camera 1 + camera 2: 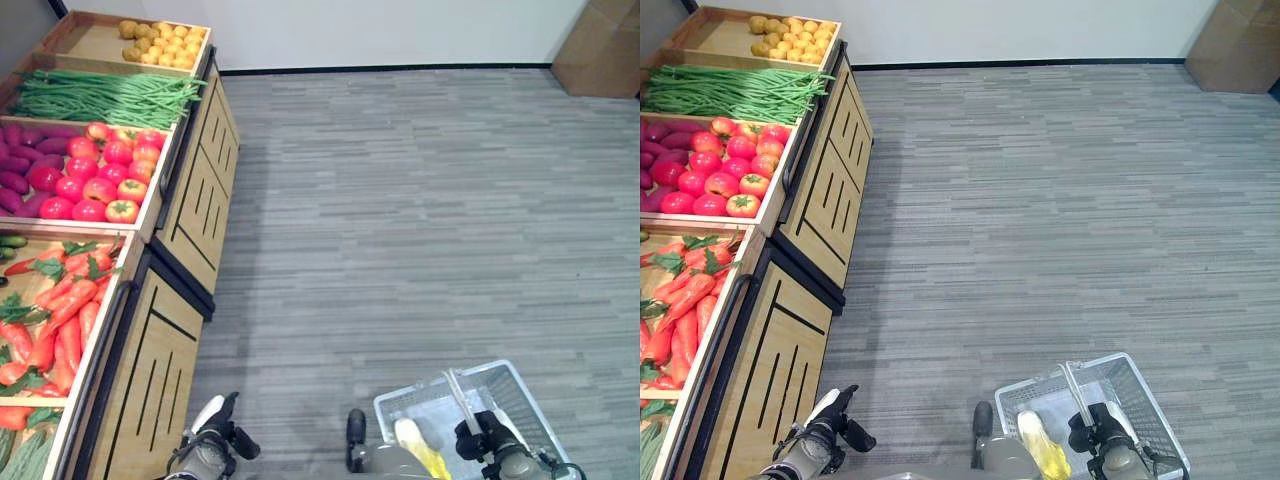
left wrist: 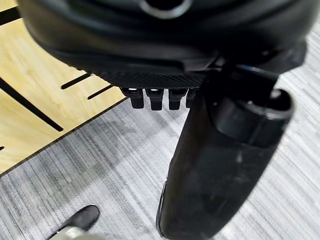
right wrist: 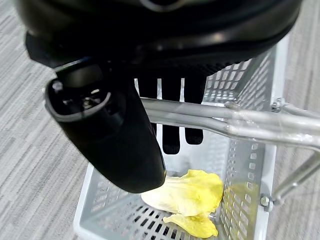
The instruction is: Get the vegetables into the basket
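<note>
Two hands show at the near edge of the head views. The right hand [image 3: 170,100] has its fingers hooked under the metal handle [image 3: 260,125] of the grey basket [image 1: 520,395], with the thumb in front of the bar, so it carries the basket just above the floor [image 1: 400,220]. Below that hand, inside the basket, lies a pale yellow leafy vegetable [image 3: 187,192]. The left hand [image 1: 215,440] hangs empty beside the wooden stand [image 1: 160,350], its fingers open and the thumb standing out. Beyond and to the left of that hand, the stand's bins hold carrots [image 1: 60,320], tomatoes [image 1: 105,180] and green beans [image 1: 100,97].
</note>
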Available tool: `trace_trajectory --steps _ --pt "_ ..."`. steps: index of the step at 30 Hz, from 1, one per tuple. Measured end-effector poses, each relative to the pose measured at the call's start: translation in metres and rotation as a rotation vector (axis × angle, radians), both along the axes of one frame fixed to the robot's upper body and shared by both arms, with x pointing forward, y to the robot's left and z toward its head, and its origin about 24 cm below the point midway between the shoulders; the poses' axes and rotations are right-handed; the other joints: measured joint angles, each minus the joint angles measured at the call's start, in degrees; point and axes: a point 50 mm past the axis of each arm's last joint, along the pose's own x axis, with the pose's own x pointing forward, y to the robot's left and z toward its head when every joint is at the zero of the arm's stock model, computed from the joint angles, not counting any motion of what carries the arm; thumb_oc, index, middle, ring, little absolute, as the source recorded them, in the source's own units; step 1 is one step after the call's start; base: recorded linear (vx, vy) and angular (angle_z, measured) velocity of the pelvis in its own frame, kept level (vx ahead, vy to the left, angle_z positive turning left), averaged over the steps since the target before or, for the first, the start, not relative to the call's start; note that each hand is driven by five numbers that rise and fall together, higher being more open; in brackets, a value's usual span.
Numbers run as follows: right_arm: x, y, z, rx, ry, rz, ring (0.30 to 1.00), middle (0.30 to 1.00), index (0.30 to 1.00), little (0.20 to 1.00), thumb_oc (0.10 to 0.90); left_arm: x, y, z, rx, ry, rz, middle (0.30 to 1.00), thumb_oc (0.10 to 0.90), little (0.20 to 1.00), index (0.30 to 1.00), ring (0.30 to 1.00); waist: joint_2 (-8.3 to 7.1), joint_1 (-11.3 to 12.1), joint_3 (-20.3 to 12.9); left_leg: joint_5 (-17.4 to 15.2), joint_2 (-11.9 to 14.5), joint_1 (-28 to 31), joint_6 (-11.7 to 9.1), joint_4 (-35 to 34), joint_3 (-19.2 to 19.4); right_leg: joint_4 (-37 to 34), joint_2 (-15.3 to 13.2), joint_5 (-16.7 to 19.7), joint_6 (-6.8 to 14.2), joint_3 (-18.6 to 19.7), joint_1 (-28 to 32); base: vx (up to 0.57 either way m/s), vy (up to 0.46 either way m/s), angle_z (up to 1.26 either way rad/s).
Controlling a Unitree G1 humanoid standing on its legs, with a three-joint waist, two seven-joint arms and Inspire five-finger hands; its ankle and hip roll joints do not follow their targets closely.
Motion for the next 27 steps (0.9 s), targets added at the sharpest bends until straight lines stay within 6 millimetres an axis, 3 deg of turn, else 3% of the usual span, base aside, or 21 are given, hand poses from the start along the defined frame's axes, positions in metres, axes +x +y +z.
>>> trace_trajectory --steps 3,4,5,6,8,9,10,11,13,14,16,18,20,22,23,24,25,26,27 --pt "-0.009 -0.002 -0.002 -0.003 0.023 -0.008 0.300 0.300 0.300 0.300 0.400 -0.001 0.001 0.000 0.004 0.009 0.009 1.000 0.900 1.000 1.000 1.000 -0.98 0.4 0.8 -0.8 -0.3 -6.0 -0.4 8.0 0.2 -1.5 -0.6 -1.0 -1.5 -2.0 2.1 0.09 -0.095 0.47" --pt "-0.014 -0.002 -0.003 -0.004 0.035 -0.015 0.300 0.300 0.300 0.300 0.400 0.003 0.002 0.001 -0.002 -0.012 0.023 1.000 0.900 1.000 1.000 1.000 -1.45 1.0 1.1 -3.1 -1.3 -8.9 0.3 6.2 1.6 -3.1 -1.2 -1.7 -1.1 -3.4 3.3 0.14 -0.024 0.67" --pt "-0.016 -0.003 -0.003 -0.005 0.039 -0.016 0.300 0.300 0.300 0.300 0.400 0.010 0.002 0.004 0.003 -0.037 0.025 1.000 0.900 1.000 1.000 1.000 -1.53 1.5 1.3 -3.2 -2.0 -10.7 1.0 1.6 3.4 -3.3 -1.4 -1.0 -0.3 -4.4 3.3 0.24 0.042 0.53" --pt "-0.005 0.002 -0.002 0.006 0.013 -0.009 0.300 0.300 0.300 0.300 0.400 0.004 0.008 0.003 0.022 -0.019 0.035 1.000 0.900 1.000 1.000 1.000 -1.42 2.0 1.7 -2.5 -2.5 -13.0 1.9 -4.6 5.6 -3.7 -1.0 -2.5 -0.6 -4.8 4.2 0.24 0.040 0.36" --pt "0.000 0.003 -0.001 0.008 -0.011 0.000 0.300 0.300 0.300 0.300 0.400 0.004 0.010 0.003 0.031 -0.009 0.034 1.000 0.900 1.000 1.000 1.000 -1.40 2.7 2.0 1.6 -3.0 -13.7 2.9 -17.9 9.6 -3.7 -0.9 -3.3 0.3 -5.3 4.4 0.30 0.132 -0.06" --pt "0.010 0.006 0.001 0.012 -0.036 0.015 0.300 0.300 0.300 0.300 0.400 -0.012 0.013 -0.002 0.039 0.040 0.046 1.000 0.900 1.000 1.000 1.000 -0.65 4.3 2.2 6.4 -2.2 -15.3 2.6 -22.6 9.3 -3.7 0.5 -3.8 0.6 -3.4 5.7 0.38 0.191 -0.52" --pt "0.008 0.007 0.001 0.015 -0.035 0.017 0.300 0.300 0.300 0.300 0.400 -0.022 0.014 -0.005 0.040 0.079 0.053 1.000 0.900 1.000 1.000 1.000 -0.58 4.4 2.4 7.9 -2.2 -15.3 3.0 -22.9 9.3 -3.7 0.6 -3.8 0.7 -3.0 6.4 0.41 0.268 -0.71" --pt "0.005 0.007 -0.001 0.018 -0.031 0.017 0.300 0.300 0.300 0.300 0.400 -0.047 0.015 -0.010 0.038 0.142 0.069 1.000 0.900 1.000 1.000 1.000 -0.35 4.5 2.3 9.9 -1.9 -14.3 3.9 -23.4 9.8 -3.7 0.9 -5.1 2.1 -1.7 8.3 0.29 0.228 -0.44" --pt "-0.004 0.007 -0.003 0.018 -0.012 0.011 0.300 0.300 0.300 0.300 0.400 -0.065 0.015 -0.014 0.041 0.198 0.061 1.000 0.900 1.000 1.000 1.000 -0.04 4.6 2.2 10.5 -2.0 -12.4 4.9 -24.3 11.1 -3.4 0.6 -5.7 3.4 -1.0 10.2 0.25 0.264 -0.28" --pt "-0.017 0.007 -0.007 0.019 0.026 -0.007 0.300 0.300 0.300 0.300 0.400 -0.073 0.015 -0.015 0.042 0.221 0.065 1.000 0.900 1.000 1.000 1.000 0.09 4.6 1.5 10.3 -3.1 -10.7 8.4 -24.3 12.5 -3.0 -0.7 -6.6 4.7 -0.6 11.1 0.17 0.213 -0.13" --pt "-0.020 0.014 -0.010 0.037 0.037 -0.009 0.300 0.300 0.300 0.300 0.400 -0.071 0.018 -0.014 0.054 0.220 0.048 1.000 0.900 1.000 1.000 1.000 -1.62 4.8 1.1 9.1 -5.9 -10.4 10.7 -24.2 14.2 -0.8 -4.0 -7.7 6.4 0.7 9.8 0.15 0.201 -0.15" --pt "-0.020 0.016 -0.011 0.045 0.034 -0.008 0.300 0.300 0.300 0.300 0.400 -0.061 0.019 -0.012 0.057 0.194 0.040 1.000 0.900 1.000 1.000 1.000 -1.81 4.5 1.2 7.9 -7.7 -9.7 12.1 -24.1 14.5 0.7 -5.8 -7.7 6.6 1.0 9.7 0.12 0.175 -0.03" --pt "-0.004 0.027 -0.011 0.068 0.002 0.003 0.300 0.300 0.300 0.300 0.400 -0.027 0.030 -0.001 0.091 0.092 0.015 1.000 0.900 1.000 1.000 1.000 -2.66 5.1 1.0 5.7 -10.0 -9.1 14.0 -23.6 15.4 5.0 -8.6 -8.9 8.4 1.5 8.1 0.12 0.207 -0.08" --pt "0.006 0.029 -0.009 0.071 -0.020 0.012 0.300 0.300 0.300 0.300 0.400 -0.013 0.034 0.005 0.107 0.056 0.006 1.000 0.900 1.000 1.000 1.000 -3.05 5.6 0.8 4.5 -10.6 -8.3 14.4 -23.6 15.7 9.6 -9.2 -9.3 9.9 1.6 6.4 0.08 0.196 -0.16" --pt "0.012 0.029 -0.007 0.068 -0.031 0.015 0.300 0.300 0.300 0.300 0.400 -0.010 0.034 0.005 0.109 0.053 0.003 1.000 0.900 1.000 1.000 1.000 -2.68 5.5 0.7 4.2 -10.3 -7.8 14.7 -23.7 15.8 14.8 -9.3 -9.5 10.2 2.0 3.9 0.15 0.182 -0.02" --pt "0.019 0.029 -0.005 0.066 -0.050 0.022 0.300 0.300 0.300 0.300 0.400 -0.005 0.035 0.007 0.114 0.048 -0.010 1.000 0.900 1.000 1.000 1.000 -2.77 5.2 0.8 3.1 -10.4 -7.0 15.7 -23.2 15.1 29.1 -10.1 -9.4 10.5 4.1 -2.0 0.19 0.147 0.26" --pt "0.019 0.030 -0.005 0.069 -0.051 0.028 0.300 0.300 0.300 0.300 0.400 -0.005 0.035 0.007 0.115 0.056 -0.019 1.000 0.900 1.000 1.000 1.000 -3.38 4.3 0.9 2.3 -11.2 -5.9 16.8 -23.3 13.7 36.9 -10.9 -8.3 11.3 6.2 -5.3 0.32 0.076 0.70" --pt "0.017 0.032 -0.005 0.078 -0.060 0.033 0.300 0.300 0.300 0.300 0.400 -0.008 0.034 0.006 0.121 0.076 -0.044 1.000 0.900 1.000 1.000 1.000 -3.64 3.8 0.8 1.5 -12.0 -4.3 17.9 -23.9 11.8 41.1 -11.2 -10.1 12.3 8.7 -8.3 0.29 -0.023 0.64" --pt "0.017 0.033 -0.005 0.082 -0.062 0.039 0.300 0.300 0.300 0.300 0.400 -0.009 0.035 0.005 0.122 0.080 -0.042 1.000 0.900 1.000 1.000 1.000 -3.60 3.8 0.9 1.5 -12.2 -3.5 18.3 -24.2 11.2 39.2 -11.2 -10.5 12.0 8.7 -9.7 0.30 -0.095 0.51"
